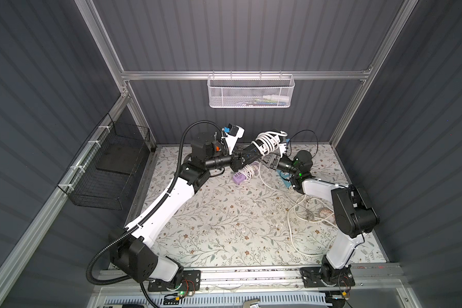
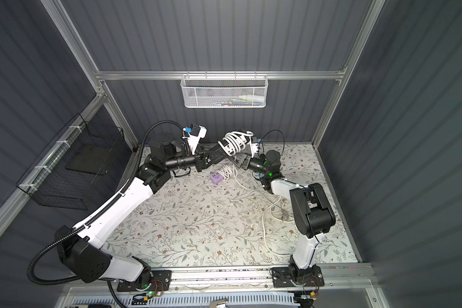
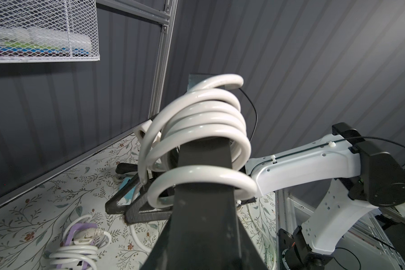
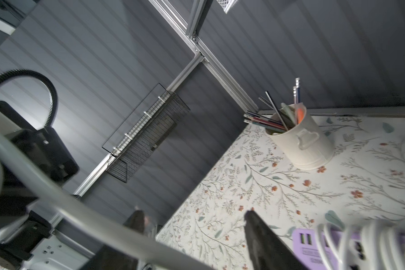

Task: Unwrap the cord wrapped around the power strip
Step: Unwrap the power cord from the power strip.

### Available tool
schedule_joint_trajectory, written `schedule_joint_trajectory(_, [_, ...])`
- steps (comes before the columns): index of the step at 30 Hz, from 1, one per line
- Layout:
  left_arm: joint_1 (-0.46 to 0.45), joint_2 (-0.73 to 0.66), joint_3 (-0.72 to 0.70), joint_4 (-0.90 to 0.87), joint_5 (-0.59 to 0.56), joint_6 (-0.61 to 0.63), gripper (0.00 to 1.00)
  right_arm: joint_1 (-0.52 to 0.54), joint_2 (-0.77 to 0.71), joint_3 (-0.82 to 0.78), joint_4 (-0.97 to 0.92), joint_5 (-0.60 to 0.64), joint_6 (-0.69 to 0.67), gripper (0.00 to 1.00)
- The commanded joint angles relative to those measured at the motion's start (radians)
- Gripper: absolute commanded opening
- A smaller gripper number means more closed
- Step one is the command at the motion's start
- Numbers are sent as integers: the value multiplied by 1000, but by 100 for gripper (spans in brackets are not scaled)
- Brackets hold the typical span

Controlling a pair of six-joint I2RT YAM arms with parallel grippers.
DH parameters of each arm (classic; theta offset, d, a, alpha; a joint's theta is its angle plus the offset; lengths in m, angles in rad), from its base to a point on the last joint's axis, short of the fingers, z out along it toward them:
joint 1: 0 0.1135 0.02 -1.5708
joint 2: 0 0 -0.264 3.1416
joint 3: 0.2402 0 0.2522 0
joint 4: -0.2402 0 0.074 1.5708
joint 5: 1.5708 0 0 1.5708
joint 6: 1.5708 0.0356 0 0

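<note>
A black power strip (image 3: 205, 187) is held up off the table at the back, with several turns of thick white cord (image 1: 267, 142) coiled round it; the coil shows in both top views (image 2: 232, 144) and close up in the left wrist view (image 3: 197, 131). My left gripper (image 1: 247, 154) is shut on the strip's near end. Just under the coiled part my right gripper (image 1: 267, 159) has its jaws apart. In the right wrist view a blurred strand of cord (image 4: 63, 205) crosses in front of its black fingers (image 4: 262, 236). The cord's free length (image 1: 296, 213) trails over the table to the right.
A purple power strip (image 1: 239, 177) with its own white cord round it lies on the floral table (image 1: 211, 218) below the grippers. A cream cup of pencils (image 4: 306, 145) stands near the back corner. A white mesh basket (image 1: 250, 92) hangs on the back wall and a black wire basket (image 1: 110, 173) on the left wall.
</note>
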Motion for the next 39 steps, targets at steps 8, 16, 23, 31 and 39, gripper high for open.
schedule_joint_trajectory(8, [-7, -24, 39, 48, 9, 12, 0, -12, -25, -7, -40, -5, -31, 0])
schedule_joint_trajectory(16, [-9, 2, 46, 51, 39, -8, 0, -84, -90, 94, -223, 8, -98, 0])
schedule_joint_trajectory(23, [-19, 52, 47, 72, 90, -41, 0, -147, -137, 310, -447, 0, -187, 0])
schedule_joint_trajectory(31, [-21, 48, 46, 30, 20, 7, 0, -237, -284, 294, -537, -16, -209, 0])
schedule_joint_trajectory(39, [-20, 20, 55, -4, -50, 46, 0, -267, -557, 18, -808, 52, -407, 0])
